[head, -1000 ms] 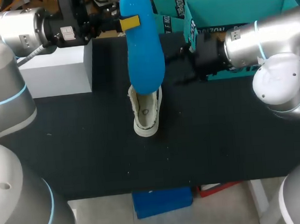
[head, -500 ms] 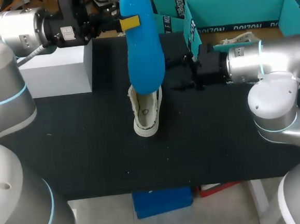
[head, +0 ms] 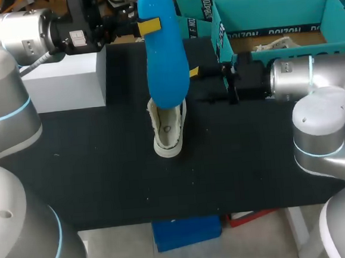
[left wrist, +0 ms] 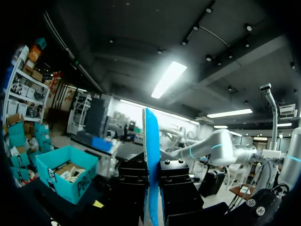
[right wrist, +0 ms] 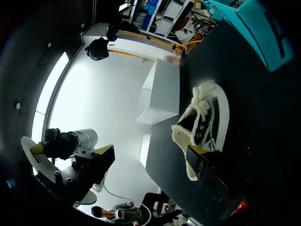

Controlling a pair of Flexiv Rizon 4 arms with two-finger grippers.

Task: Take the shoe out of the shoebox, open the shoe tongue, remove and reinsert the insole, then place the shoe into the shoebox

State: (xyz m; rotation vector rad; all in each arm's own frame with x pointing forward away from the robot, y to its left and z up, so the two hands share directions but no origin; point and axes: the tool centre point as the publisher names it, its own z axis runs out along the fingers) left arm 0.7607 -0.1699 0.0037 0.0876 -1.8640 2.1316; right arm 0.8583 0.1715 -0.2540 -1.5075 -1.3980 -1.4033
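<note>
Insole aloft over shoe

Black table (head: pixel 104 170) is carrying a white box (head: pixel 67 83) at its back left and the teal shoebox (head: pixel 270 5) at its back right. Mid-table, the shoe (head: pixel 168 132) is sitting with its long axis front to back, heel nearest the front edge. Left gripper (head: pixel 148 27) is clamping the blue insole (head: pixel 166 64) above it. Right gripper (head: pixel 194 73) is hovering just beside the insole, and it is open and empty.

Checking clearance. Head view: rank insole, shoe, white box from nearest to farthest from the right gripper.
From the right gripper:
1. insole, close beside it, held in the left gripper.
2. shoe, under the insole's lower end.
3. white box, far off at the left.
</note>
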